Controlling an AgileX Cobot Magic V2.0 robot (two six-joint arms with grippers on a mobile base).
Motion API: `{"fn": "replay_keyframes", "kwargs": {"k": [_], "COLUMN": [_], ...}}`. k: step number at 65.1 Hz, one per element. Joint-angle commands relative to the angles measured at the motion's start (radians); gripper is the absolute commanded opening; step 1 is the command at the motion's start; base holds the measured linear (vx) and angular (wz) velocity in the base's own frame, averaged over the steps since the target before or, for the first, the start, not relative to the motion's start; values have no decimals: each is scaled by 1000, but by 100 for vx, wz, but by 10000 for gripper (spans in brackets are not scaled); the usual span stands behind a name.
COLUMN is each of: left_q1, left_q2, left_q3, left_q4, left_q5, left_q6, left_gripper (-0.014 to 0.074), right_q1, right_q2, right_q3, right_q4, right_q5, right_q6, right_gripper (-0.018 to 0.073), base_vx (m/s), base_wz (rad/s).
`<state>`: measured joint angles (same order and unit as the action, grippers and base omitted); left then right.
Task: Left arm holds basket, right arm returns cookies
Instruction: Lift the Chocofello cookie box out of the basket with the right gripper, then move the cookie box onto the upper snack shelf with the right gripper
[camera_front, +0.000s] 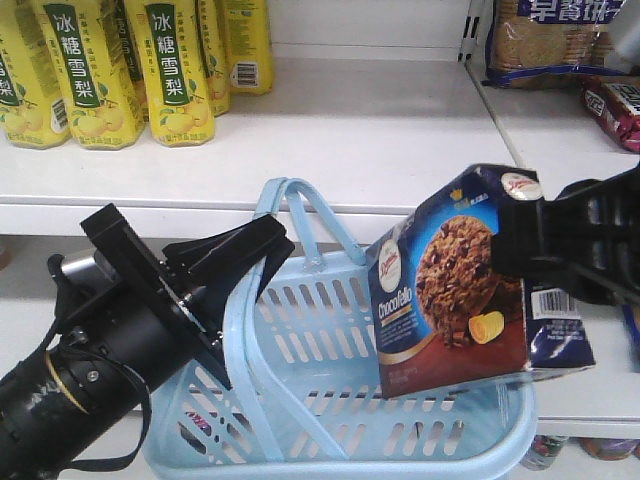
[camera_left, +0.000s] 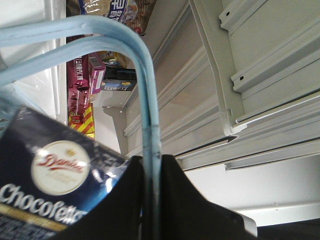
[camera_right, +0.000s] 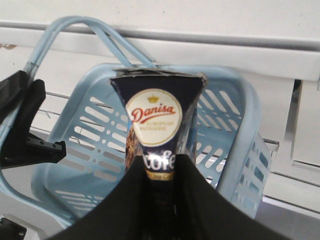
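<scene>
Pale blue slotted plastic basket (camera_front: 400, 400), handle pinched by the left gripper (camera_front: 262, 248); above its rim, the right gripper (camera_front: 545, 240) clamps the navy cardboard cookie carton (camera_front: 470, 290), which should rise clear before travelling shelfward.

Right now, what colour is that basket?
Pale blue, slotted sides; the basket shows best in the exterior front-facing view.

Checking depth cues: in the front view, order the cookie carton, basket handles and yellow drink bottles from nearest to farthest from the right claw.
1. Cookie carton, gripped in the right claw.
2. Basket handles, left of the carton.
3. Yellow drink bottles, far upper left on the shelf.
</scene>
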<state>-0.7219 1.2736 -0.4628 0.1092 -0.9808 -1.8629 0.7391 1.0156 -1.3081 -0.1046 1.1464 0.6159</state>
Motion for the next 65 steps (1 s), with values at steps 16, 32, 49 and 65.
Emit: {"fn": "replay_keyframes", "kwargs": {"k": [16,32,49,65], "left_q1": [15,15,15,15], "left_q2": [-21,-21,-21,-21], "left_q3": [-38,-38,-38,-38], "left_q4": [-109,-109,-109,-109], "left_q5": [-77,-77,-77,-77], "left_q6": [37,37,37,37], "left_gripper": [-3,-3,-3,-3], "right_q1": [1,1,-10,-11], "right_q2": [-66,-77,-64,-2], "right_q3": [-30,-32,-32,-32], "right_q4": [-76,-169,-349,-554], "right_q5": [-236,-374,-503,-579], "right_q6": [-5,-5,-5,63], "right_gripper": [-9,-7,-6,-6], "base_vx": [0,0,0,0], "base_wz": [0,0,0,0]}}
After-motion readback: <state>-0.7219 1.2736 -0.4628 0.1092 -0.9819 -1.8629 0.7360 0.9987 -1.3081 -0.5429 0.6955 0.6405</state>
